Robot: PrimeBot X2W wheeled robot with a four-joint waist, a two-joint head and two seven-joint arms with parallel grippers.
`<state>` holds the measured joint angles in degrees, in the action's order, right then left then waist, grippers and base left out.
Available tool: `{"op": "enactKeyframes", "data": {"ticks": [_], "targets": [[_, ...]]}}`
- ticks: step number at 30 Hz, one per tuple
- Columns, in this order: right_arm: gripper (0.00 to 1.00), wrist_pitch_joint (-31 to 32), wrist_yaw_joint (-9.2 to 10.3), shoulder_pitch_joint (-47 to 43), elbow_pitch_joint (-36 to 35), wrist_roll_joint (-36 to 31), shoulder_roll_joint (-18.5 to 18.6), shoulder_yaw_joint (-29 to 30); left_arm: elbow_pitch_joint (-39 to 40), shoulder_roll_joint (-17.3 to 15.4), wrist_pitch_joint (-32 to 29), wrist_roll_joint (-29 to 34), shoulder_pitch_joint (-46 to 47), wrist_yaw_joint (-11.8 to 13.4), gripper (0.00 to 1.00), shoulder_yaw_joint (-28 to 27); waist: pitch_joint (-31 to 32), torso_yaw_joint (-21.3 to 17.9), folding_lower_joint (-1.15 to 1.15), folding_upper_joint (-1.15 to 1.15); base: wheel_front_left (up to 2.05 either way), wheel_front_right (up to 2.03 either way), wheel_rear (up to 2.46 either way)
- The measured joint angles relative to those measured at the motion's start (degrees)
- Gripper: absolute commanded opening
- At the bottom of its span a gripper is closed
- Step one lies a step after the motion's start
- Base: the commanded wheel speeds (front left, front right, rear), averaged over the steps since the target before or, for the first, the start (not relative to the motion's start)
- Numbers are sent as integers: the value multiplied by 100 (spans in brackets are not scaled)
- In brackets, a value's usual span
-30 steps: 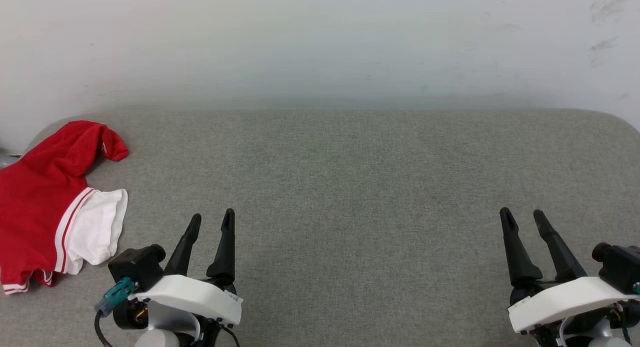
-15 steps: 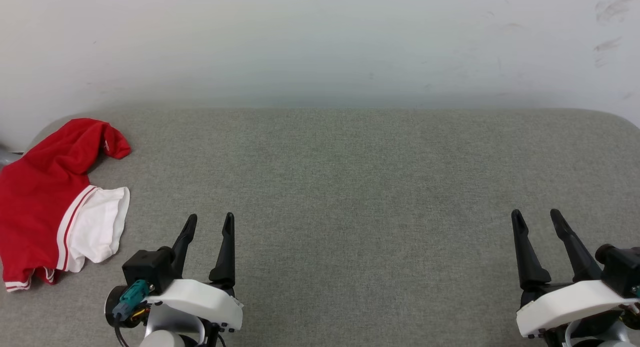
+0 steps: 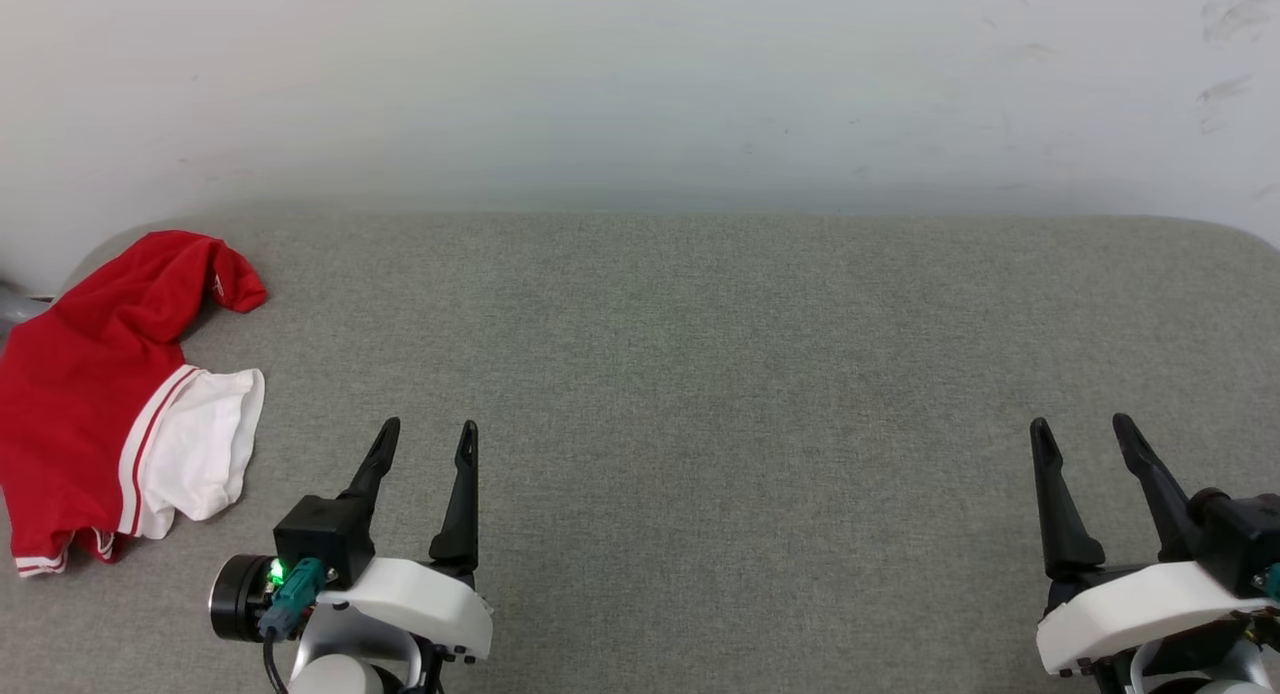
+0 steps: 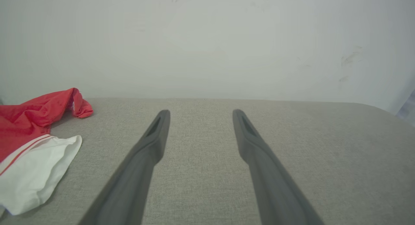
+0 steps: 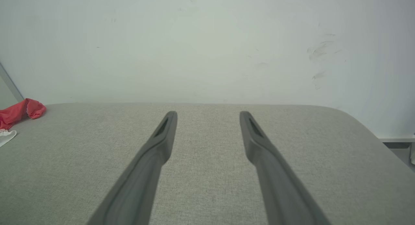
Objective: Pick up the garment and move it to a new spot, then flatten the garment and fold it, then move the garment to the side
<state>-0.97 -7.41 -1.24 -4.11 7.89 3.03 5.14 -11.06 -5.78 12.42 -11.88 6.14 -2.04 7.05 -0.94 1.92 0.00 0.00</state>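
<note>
The garment (image 3: 90, 394), a red shirt with a white sleeve and red-and-white striped trim, lies crumpled at the far left of the grey padded table (image 3: 720, 354). The left wrist view has it at the left edge (image 4: 29, 131), and a small part of it sits far left in the right wrist view (image 5: 19, 112). My left gripper (image 3: 428, 432) stands open near the front edge, to the right of the garment and apart from it, nothing between its fingers (image 4: 155, 134). Over at the front right my right gripper (image 3: 1080, 426) is open and empty, fingers (image 5: 165, 131) spread.
A pale wall (image 3: 640, 84) rises right behind the table's far edge. The table's corners are rounded at the back left and back right. A grey ledge (image 5: 394, 142) shows beyond the table's right end.
The whole head view has shifted slightly, so the camera moved. Both grippers have drawn a little rightward and lower in the view. The garment lies as before.
</note>
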Motion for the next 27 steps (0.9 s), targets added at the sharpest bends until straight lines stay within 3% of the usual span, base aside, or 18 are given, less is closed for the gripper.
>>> {"op": "enactKeyframes", "data": {"ticks": [27], "targets": [[100, -155, -2, -53, -76, -460, -3, 143, -149, 127, 265, 658, 110, -196, 100, -82, -70, 205, 0, 0, 0, 0, 0]]}}
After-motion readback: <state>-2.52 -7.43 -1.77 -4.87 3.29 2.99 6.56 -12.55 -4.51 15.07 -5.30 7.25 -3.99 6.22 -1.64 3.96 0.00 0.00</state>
